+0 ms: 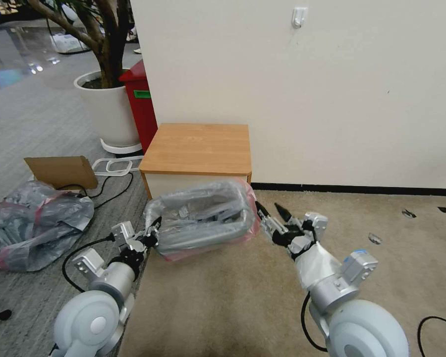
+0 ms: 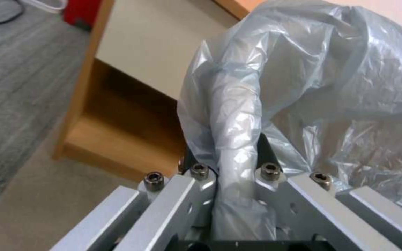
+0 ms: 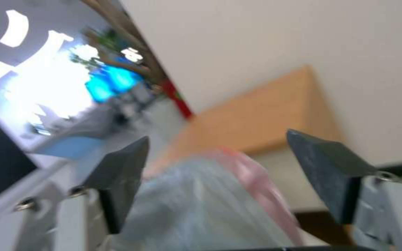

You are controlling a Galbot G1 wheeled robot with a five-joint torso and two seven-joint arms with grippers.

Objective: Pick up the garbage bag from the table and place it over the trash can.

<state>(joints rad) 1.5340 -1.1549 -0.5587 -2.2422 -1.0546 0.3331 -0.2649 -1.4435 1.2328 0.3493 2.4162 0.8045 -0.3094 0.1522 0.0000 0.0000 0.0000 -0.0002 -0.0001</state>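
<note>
Left gripper clamped on garbage bag, stretching it over trash can; right gripper spread apart beside its right edge.

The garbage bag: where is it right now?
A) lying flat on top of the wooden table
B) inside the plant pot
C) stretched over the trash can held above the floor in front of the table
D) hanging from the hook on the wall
C: the garbage bag wraps the rim of the trash can, which is held above the carpet in front of the table; the left gripper pinches the bag at the can's left end.
</note>
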